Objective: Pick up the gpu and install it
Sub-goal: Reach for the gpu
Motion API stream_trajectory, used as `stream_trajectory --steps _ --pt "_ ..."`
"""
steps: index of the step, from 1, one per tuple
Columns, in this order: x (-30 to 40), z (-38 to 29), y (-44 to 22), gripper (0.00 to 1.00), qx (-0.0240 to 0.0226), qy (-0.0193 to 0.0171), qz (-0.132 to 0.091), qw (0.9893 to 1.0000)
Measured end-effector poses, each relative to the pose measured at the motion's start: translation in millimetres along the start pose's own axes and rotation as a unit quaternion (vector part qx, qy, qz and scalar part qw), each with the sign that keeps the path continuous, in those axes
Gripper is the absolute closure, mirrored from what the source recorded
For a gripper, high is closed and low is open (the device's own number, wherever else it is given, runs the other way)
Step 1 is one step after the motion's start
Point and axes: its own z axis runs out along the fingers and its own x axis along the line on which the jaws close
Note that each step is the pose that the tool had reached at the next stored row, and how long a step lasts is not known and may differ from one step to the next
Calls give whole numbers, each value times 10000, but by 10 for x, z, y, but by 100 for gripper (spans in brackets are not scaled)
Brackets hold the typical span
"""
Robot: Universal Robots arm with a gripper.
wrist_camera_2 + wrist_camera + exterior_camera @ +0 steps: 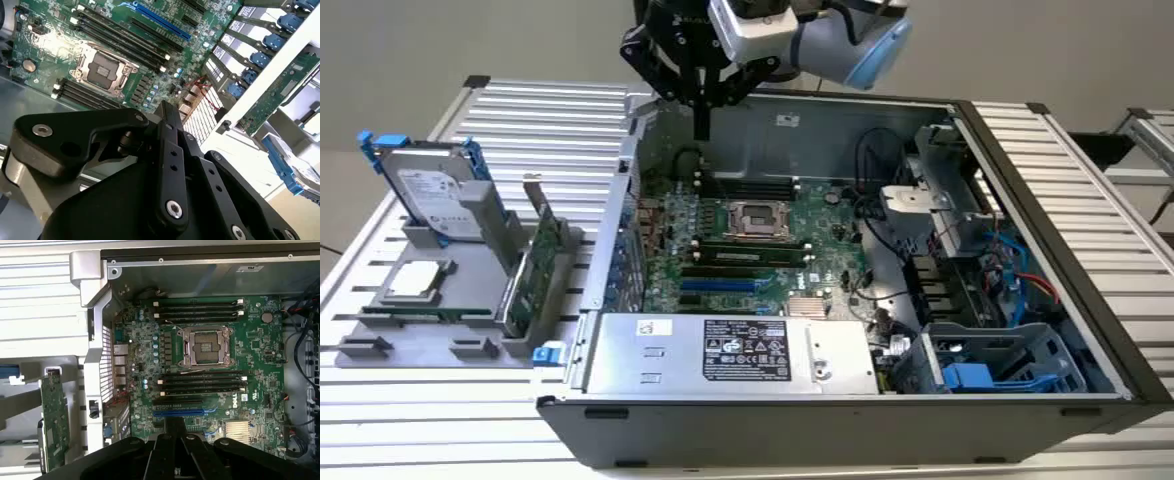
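Observation:
The gpu (538, 262) stands on edge in a grey holder (447, 312) outside the open computer case (854, 415), at the exterior view's left. It is a thin green card with a silver end bracket. In the first wrist view the gpu (54, 420) lies beyond the case's rear wall. My gripper (703, 126) hangs above the back corner of the case, fingers pointing down, shut with nothing between them. It is well apart from the gpu. In the first wrist view the black fingers (175, 426) (167, 117) meet over the motherboard (210, 370) near its blue slot (177, 413).
A hard drive in a blue frame (434, 195) and a small square chip (416, 280) also sit on the holder. Inside the case are a power supply (734, 350), cables and blue drive bays (974, 375). The slatted table (534, 110) surrounds the case.

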Motion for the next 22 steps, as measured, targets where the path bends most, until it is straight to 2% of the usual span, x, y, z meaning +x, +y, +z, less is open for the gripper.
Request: stream_trajectory --steps 11,22 --pt "4 0 0 100 0 0 0 10000" --pt "109 -3 -8 100 0 0 0 10000"
